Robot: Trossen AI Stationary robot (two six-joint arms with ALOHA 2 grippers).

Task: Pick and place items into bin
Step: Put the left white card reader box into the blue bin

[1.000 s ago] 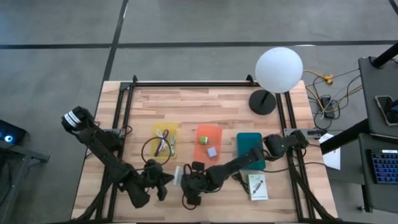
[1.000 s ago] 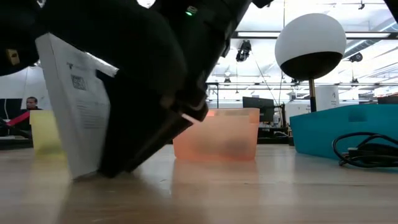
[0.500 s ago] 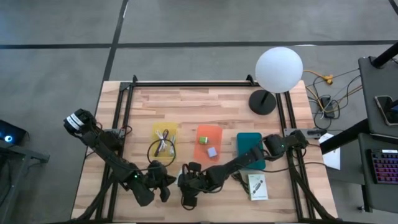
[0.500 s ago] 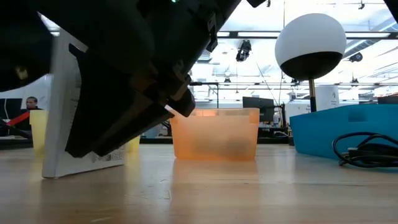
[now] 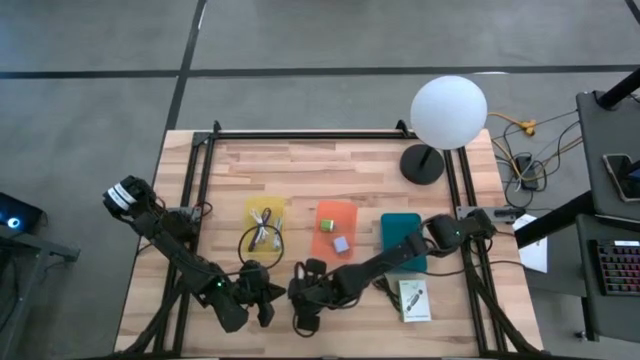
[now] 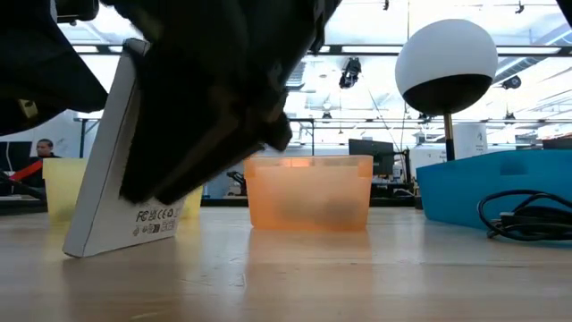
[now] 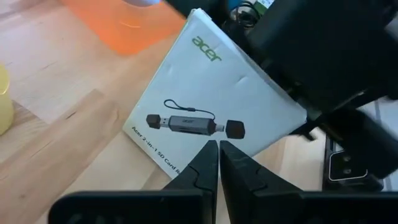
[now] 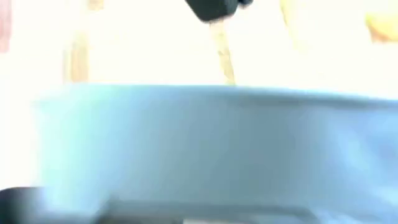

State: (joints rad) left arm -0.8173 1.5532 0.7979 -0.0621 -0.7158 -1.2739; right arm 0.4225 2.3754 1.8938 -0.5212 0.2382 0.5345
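Note:
A white acer card-reader box [image 6: 107, 170] stands tilted on the table near its near edge, with its lower edge [image 6: 116, 244] on the wood. Its printed face [image 7: 205, 106] fills the left wrist view. My right gripper [image 5: 300, 298] reaches in from the table's right and holds the box. My left gripper [image 7: 217, 155] sits just left of the box with its fingers shut, pointing at the printed face. In the high view both grippers hide the box. A second white packet [image 5: 413, 298] lies flat farther right. My right gripper holds the box at its far side edge [image 7: 297, 109], coming from the table's right; its own dark body hides the fingertips. The box is tilted, bottom edge on the table. My left gripper's shut fingertips [image 7: 210, 152] point at the printed face; I cannot tell whether they touch it.
Behind the grippers stand three bins in a row: a yellow bin [image 5: 265, 222] with cords, an orange bin [image 5: 337, 228] with small cubes, and a teal bin [image 5: 402, 240]. A black cord [image 6: 527, 215] lies by the teal bin. A globe lamp [image 5: 447, 110] stands at the far right.
The box has tipped about its bottom edge: it leaned one way, stood upright, and now leans the other way, its bottom staying on the table. My right gripper has shifted slightly toward the table's left and now covers the box from above.

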